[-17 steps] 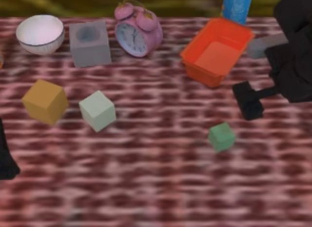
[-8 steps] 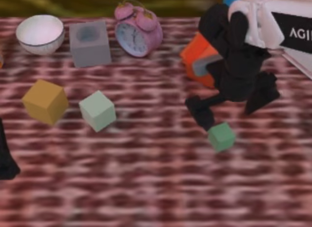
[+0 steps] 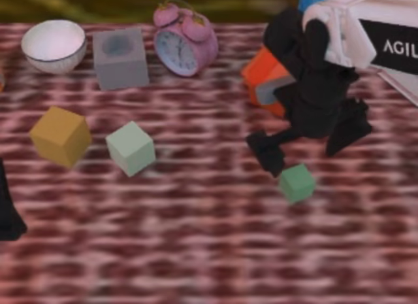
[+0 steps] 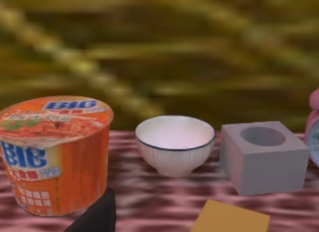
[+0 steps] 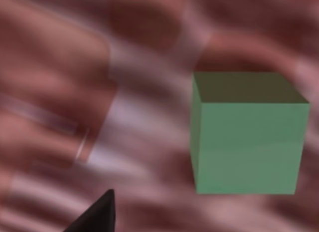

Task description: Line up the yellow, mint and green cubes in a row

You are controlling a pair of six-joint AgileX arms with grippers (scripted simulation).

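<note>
**Over the green cube: risk of a sideways knock**

Above the right half of the surface (image 3: pixel 196 252), the right end effector (image 3: pixel 304 147) hangs just behind the green cube (image 3: pixel 297 183), its fingers spread and holding nothing. From above, one dark finger (image 3: pixel 268 153) looks nearly touching the cube's far left corner, though the arm's bulk hides how high it sits, so contact cannot be confirmed. The right wrist view shows the cube off to one side of the camera's centre, not squarely between the fingers. The likely failure, then, is a descent that lands a fingertip on the cube's top or edge and shoves or tips it, because the fingers do not straddle it. The orange bin (image 3: pixel 261 72) sits close behind the arm and could be clipped on a swing.

The surface is a mottled pink-and-maroon cloth, with a blurred olive-yellow backdrop behind it. The grey block (image 3: pixel 119 57) stands along the back. The yellow cube (image 3: pixel 60 135) and the mint cube (image 3: pixel 130 148) lie near each other at the left, well apart from the green one. The left end effector (image 3: pixel 8 216) is parked at the left edge.
</note>
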